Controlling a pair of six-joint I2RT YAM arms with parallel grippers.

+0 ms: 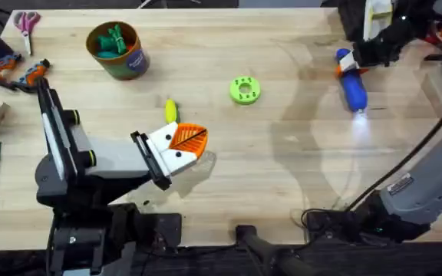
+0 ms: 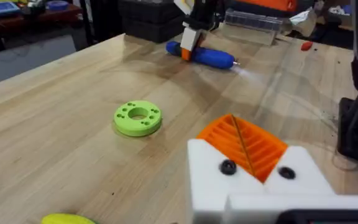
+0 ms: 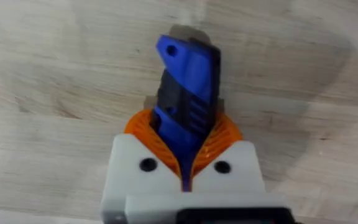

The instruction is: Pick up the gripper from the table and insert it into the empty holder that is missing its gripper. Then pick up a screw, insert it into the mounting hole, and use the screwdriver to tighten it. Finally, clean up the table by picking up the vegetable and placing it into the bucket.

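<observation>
Screwdriver (image 1: 351, 83) lies at the far right of the worktop (image 1: 298, 161), and the right claw (image 1: 359, 55) is clamped on its rear end; the right wrist view has the blue body (image 3: 185, 102) squeezed between the two orange pads (image 3: 219, 140). The left claw (image 1: 181, 147) rests low near the middle of the worktop, its pads pressed together with nothing between them. My reading is that the step in hand is setting the tool back down after the tightening. To do it well, lower it straight down and level out slowly, since a grip so far back lets the tip swing. The vegetable (image 1: 170, 110) sits just beyond the left claw, and the bucket (image 1: 117, 50) stands at the far left with dark green pieces inside. The overhead view gives that layout, plus a green disc (image 1: 244, 90) between the arms. The left wrist view alone shows the tool from the side, its metal tip (image 2: 236, 63) pointing away from the grip, near the worktop
</observation>
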